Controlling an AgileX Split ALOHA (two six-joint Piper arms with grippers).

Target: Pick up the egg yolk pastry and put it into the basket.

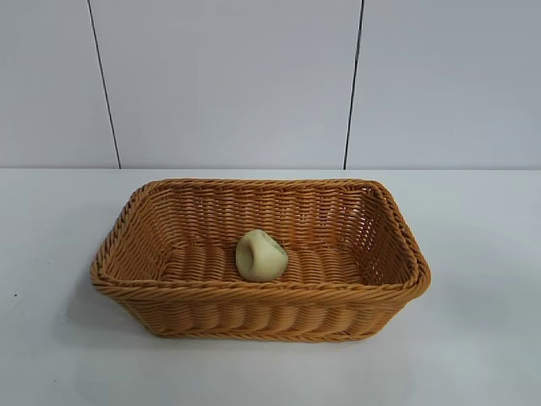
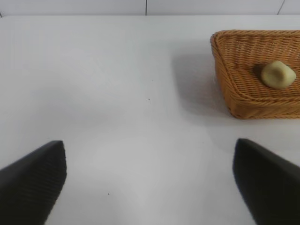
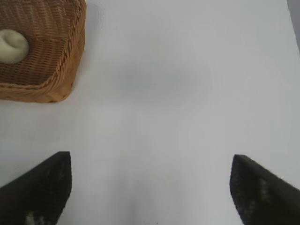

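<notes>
White table (image 1: 51, 254); egg yolk pastry (image 1: 260, 255) inside basket (image 1: 254, 317)

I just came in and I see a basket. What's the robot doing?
Nothing is being held right now. The egg yolk pastry already sits inside the basket on the white table. The left claw and right claw are both open and empty, over bare table away from the basket.

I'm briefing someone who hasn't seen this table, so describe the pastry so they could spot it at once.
On the white table stands a large rectangular orange-brown woven wicker basket. On its floor, near the middle, lies the small pale cream-yellow rounded egg yolk pastry. It is the only thing inside, smooth and matte with a dented top against the ribbed weave.
</notes>
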